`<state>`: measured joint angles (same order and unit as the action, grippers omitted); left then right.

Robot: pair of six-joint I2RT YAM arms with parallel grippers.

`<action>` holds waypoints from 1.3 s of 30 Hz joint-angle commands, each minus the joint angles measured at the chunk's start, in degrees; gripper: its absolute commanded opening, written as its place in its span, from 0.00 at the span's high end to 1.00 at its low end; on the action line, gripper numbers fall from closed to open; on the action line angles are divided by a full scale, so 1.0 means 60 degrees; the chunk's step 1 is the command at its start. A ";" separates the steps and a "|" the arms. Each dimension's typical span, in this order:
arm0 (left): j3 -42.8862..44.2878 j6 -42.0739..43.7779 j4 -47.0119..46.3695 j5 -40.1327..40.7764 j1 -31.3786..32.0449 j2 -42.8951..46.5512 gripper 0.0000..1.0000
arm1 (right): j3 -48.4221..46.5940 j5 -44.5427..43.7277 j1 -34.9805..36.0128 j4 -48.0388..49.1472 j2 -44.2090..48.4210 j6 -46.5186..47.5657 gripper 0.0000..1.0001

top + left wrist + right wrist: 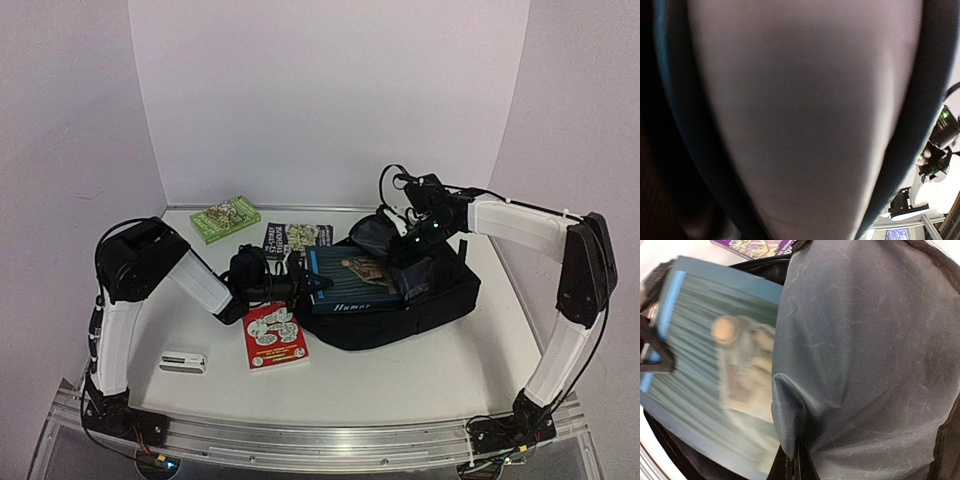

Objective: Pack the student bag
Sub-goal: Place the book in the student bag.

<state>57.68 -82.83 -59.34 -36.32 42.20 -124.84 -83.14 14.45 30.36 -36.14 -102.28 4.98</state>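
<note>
Clamping the blue book [350, 275] endwise, left jaws have the student bag [450, 300] straight ahead along the book's long axis; right jaws pinch its flap.

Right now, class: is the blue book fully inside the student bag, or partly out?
Partly out. One end of the blue book sits under the lifted lining of the student bag; its cover shows.

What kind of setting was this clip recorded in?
Probably a lab test booth rather than a home: plain walls box in a white table, and an aluminium rail runs along its front edge.
</note>
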 commanded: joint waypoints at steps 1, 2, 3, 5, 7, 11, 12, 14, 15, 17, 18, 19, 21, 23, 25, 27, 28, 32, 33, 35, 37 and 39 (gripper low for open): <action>0.1672 0.0154 -0.0227 0.0241 0.0369 -0.0367 0.92 | -0.0575 0.0659 0.0191 0.0340 0.0172 -0.0111 1.00; 0.1942 0.0281 0.0115 0.0279 0.0444 -0.0445 0.91 | -0.0577 0.0690 0.0192 0.0341 0.0182 -0.0107 1.00; 0.2229 0.0421 0.0443 0.0323 0.0509 -0.0517 0.91 | -0.0583 0.0721 0.0192 0.0341 0.0189 -0.0112 1.00; 0.2743 0.0664 0.1265 0.0431 0.0622 -0.0686 0.89 | -0.0621 0.0761 0.0196 0.0340 0.0171 -0.0160 1.00; 0.3078 0.0758 0.1966 0.0671 0.0705 -0.0786 0.85 | -0.0661 0.0811 0.0185 0.0340 0.0122 -0.0252 1.00; 0.3535 0.0764 0.2920 0.1104 0.0818 -0.1025 0.73 | -0.0762 0.0835 0.0187 0.0347 0.0028 -0.0361 1.00; 0.3603 0.0793 0.3181 0.1150 0.0841 -0.1039 0.69 | -0.0814 0.0811 0.0185 0.0340 -0.0006 -0.0393 1.00; 0.3747 0.1100 0.3974 0.1168 0.0893 -0.0964 0.61 | -0.0918 0.0717 0.0169 0.0332 -0.0071 -0.0456 1.00; 0.3771 0.1361 0.4492 0.1301 0.0939 -0.0821 0.56 | -0.0952 0.0713 0.0137 0.0326 -0.0089 -0.0491 1.00; 0.3791 0.1979 0.5731 0.1781 0.1056 -0.0379 0.46 | -0.0993 0.0768 0.0052 0.0329 -0.0109 -0.0560 1.00; 0.3803 0.2355 0.6447 0.2129 0.1148 -0.0092 0.42 | -0.1019 0.0786 0.0005 0.0313 -0.0123 -0.0602 1.00; 0.3774 0.2606 0.6983 0.2423 0.1210 0.0175 0.41 | -0.1033 0.0794 -0.0037 0.0311 -0.0136 -0.0622 1.00; 0.3680 0.2837 0.7640 0.2787 0.1264 0.0536 0.36 | -0.1029 0.0766 -0.0063 0.0311 -0.0137 -0.0613 1.00; 0.3613 0.3026 0.8104 0.2968 0.1297 0.0796 0.34 | -0.1011 0.0757 -0.0064 0.0309 -0.0156 -0.0595 1.00; 0.3571 0.3208 0.8544 0.3054 0.1354 0.0987 0.33 | -0.0991 0.0764 -0.0061 0.0299 -0.0154 -0.0583 1.00; 0.3553 0.3364 0.8982 0.3125 0.1414 0.1116 0.32 | -0.0955 0.0783 -0.0062 0.0300 -0.0136 -0.0582 1.00; 0.3519 0.3408 0.9122 0.3165 0.1433 0.1165 0.30 | -0.0924 0.0805 -0.0062 0.0295 -0.0120 -0.0582 1.00; 0.3371 0.3505 0.9115 0.3136 0.1466 0.1208 0.14 | -0.0840 0.0911 -0.0065 0.0284 -0.0122 -0.0585 1.00; 0.3489 0.3566 0.9220 0.3109 0.1472 0.1146 0.14 | -0.0828 0.0930 -0.0065 0.0279 -0.0133 -0.0595 1.00; 0.3642 0.3653 0.9336 0.2969 0.1502 0.1048 0.17 | -0.0810 0.0961 -0.0064 0.0264 -0.0136 -0.0596 1.00; 0.3697 0.3721 0.9333 0.2874 0.1559 0.1005 0.21 | -0.0808 0.0978 -0.0063 0.0246 -0.0107 -0.0596 1.00; 0.3741 0.3856 0.9321 0.2881 0.1655 0.0993 0.30 | -0.0776 0.1025 -0.0062 0.0238 -0.0096 -0.0587 1.00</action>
<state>78.23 -62.48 -4.13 -18.84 51.06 -120.38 -85.95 17.64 29.91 -36.97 -103.18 1.85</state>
